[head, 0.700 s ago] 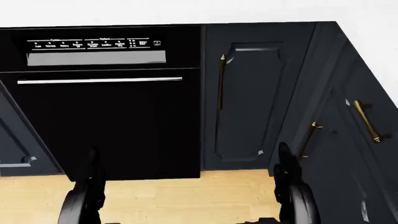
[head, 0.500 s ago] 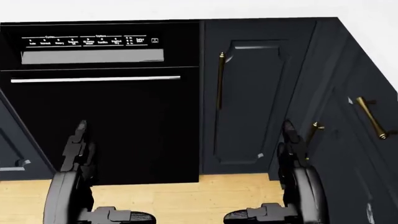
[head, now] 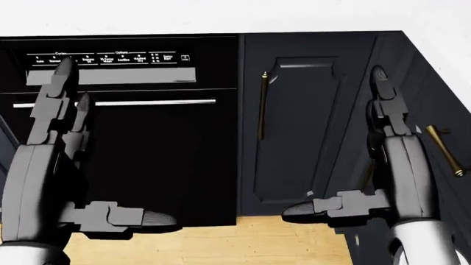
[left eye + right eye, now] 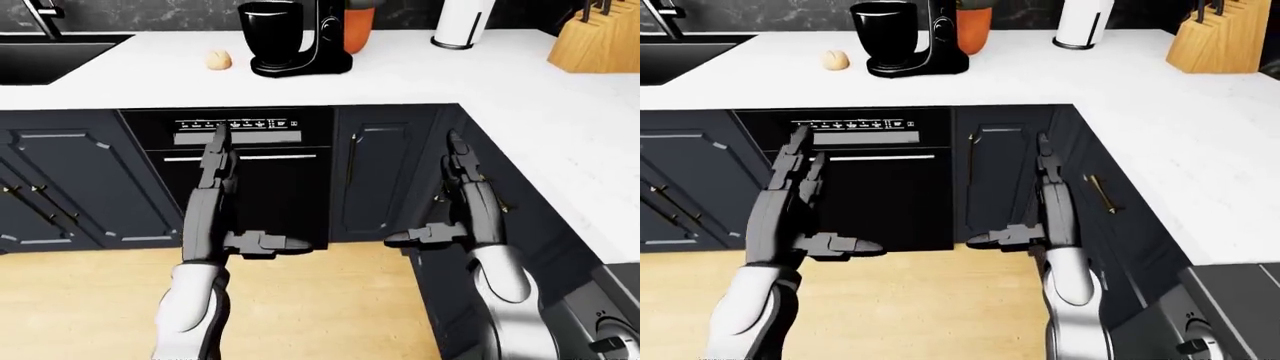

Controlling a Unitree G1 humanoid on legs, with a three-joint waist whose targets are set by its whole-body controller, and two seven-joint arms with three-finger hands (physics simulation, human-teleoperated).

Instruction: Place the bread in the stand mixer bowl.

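Observation:
A small tan bread roll (image 4: 219, 60) lies on the white counter (image 4: 400, 79) at the top of the left-eye view. Just right of it stands the black stand mixer (image 4: 315, 41) with its black bowl (image 4: 272, 31). My left hand (image 4: 218, 161) and my right hand (image 4: 458, 161) are both raised in front of the dark cabinets, fingers straight up and thumbs turned inward. Both are open and empty, well below and short of the counter top.
A black dishwasher (image 3: 125, 132) sits under the counter between dark cabinet doors with brass handles (image 3: 263, 99). A sink (image 4: 45, 56) is at top left, a paper towel roll (image 4: 460, 22) and knife block (image 4: 595, 37) at top right. Wood floor (image 4: 300, 307) lies below.
Both arms have risen from low at the bottom of the head view to upright before the dishwasher and cabinets. The view has shifted slightly.

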